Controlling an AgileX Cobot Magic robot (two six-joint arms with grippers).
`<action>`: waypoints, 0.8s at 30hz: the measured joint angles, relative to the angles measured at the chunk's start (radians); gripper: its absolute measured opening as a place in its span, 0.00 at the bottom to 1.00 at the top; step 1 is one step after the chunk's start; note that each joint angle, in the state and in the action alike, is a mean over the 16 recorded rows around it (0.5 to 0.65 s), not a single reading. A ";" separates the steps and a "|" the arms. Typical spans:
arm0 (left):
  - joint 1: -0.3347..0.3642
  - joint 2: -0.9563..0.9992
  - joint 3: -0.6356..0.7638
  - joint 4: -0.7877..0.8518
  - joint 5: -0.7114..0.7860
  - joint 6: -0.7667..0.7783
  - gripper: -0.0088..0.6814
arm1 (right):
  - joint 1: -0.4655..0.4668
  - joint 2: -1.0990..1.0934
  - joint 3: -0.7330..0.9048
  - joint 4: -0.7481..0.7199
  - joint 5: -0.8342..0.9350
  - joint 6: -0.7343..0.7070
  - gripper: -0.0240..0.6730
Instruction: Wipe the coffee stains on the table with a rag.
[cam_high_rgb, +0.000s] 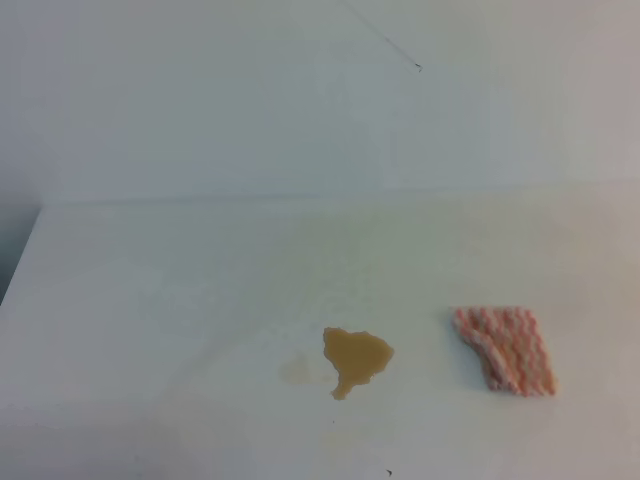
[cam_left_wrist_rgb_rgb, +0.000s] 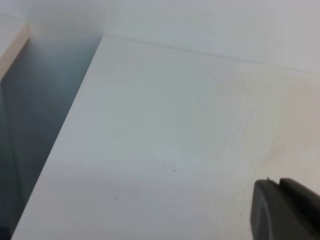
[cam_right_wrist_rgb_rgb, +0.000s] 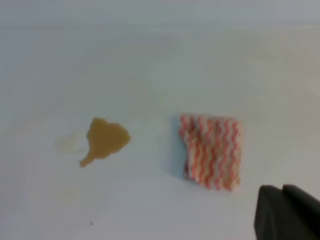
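I see the rag lying flat on the table, right of the coffee stains and apart from them, with nothing touching it. My right gripper shows only as a dark tip at the lower corner of its wrist view, near the rag, jaws together and empty. The left gripper sits over bare tabletop; I cannot tell its state.

Pink-striped rag lies flat on table beside coffee stains.
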 joint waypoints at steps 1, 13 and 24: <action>0.000 0.000 0.000 0.000 0.000 0.000 0.01 | 0.001 0.027 -0.003 0.019 0.006 -0.027 0.03; 0.000 -0.002 0.000 0.000 0.000 0.000 0.01 | 0.082 0.433 -0.129 0.091 0.044 -0.182 0.24; 0.000 0.003 0.000 0.000 0.000 0.000 0.01 | 0.215 0.730 -0.298 0.027 0.045 -0.154 0.52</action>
